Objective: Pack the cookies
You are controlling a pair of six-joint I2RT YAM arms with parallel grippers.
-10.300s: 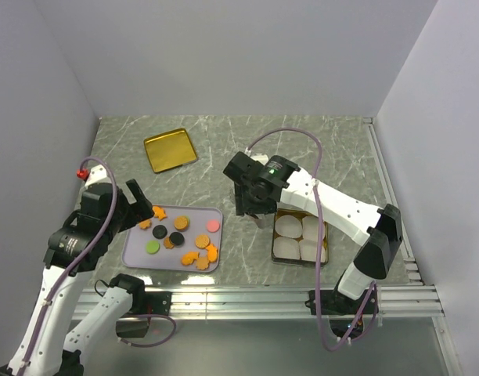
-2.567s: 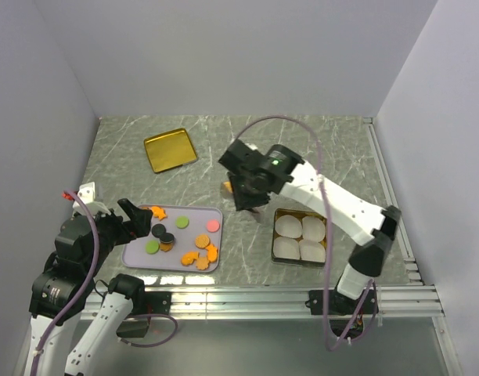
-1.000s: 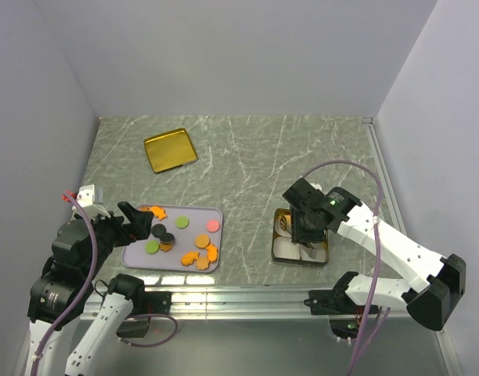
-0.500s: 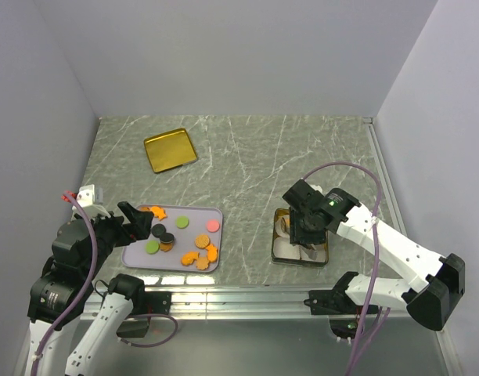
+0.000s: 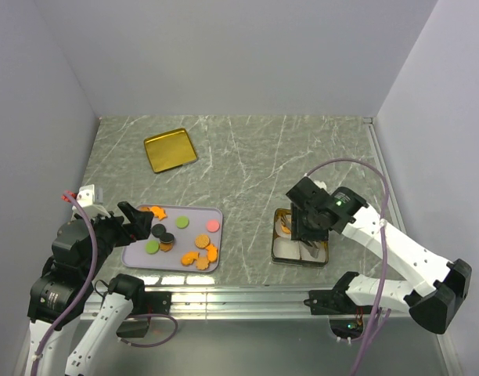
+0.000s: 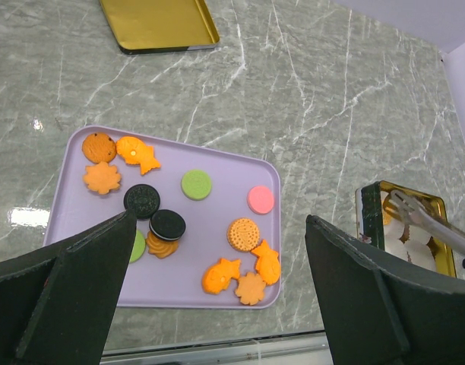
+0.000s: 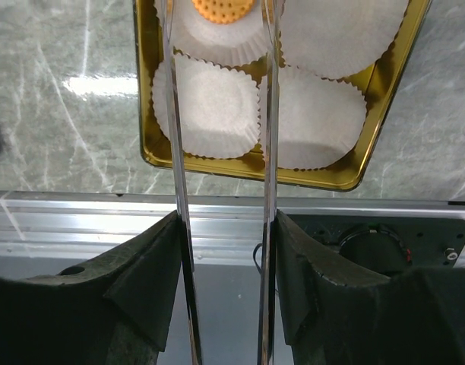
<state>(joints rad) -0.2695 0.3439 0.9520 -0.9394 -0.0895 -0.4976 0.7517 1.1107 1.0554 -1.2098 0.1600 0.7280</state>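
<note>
Several cookies [image 6: 242, 234] lie on a lilac tray [image 6: 210, 217]: orange rounds, fish and flower shapes, two black discs, green and pink ones. My left gripper [image 6: 219, 228] hangs wide open above that tray, touching nothing. My right gripper [image 7: 219, 34], with long metal blades, stands over the gold tin [image 7: 384, 84]. Its blades are apart on either side of one orange cookie [image 7: 223, 7], which rests in a white paper cup [image 7: 217, 46]. In the top view that cookie [image 5: 285, 227] shows at the tin's far left corner beside the right gripper [image 5: 300, 233].
The tin holds several white paper cups [image 7: 213, 106]. A gold lid [image 5: 170, 149] lies at the far left of the marble table. The metal rail [image 7: 217, 224] at the table's near edge runs just below the tin. Grey walls close in both sides.
The right gripper's blades have drawn closer together around the orange cookie, which stays in the cup. The left arm has turned and risen a little.
</note>
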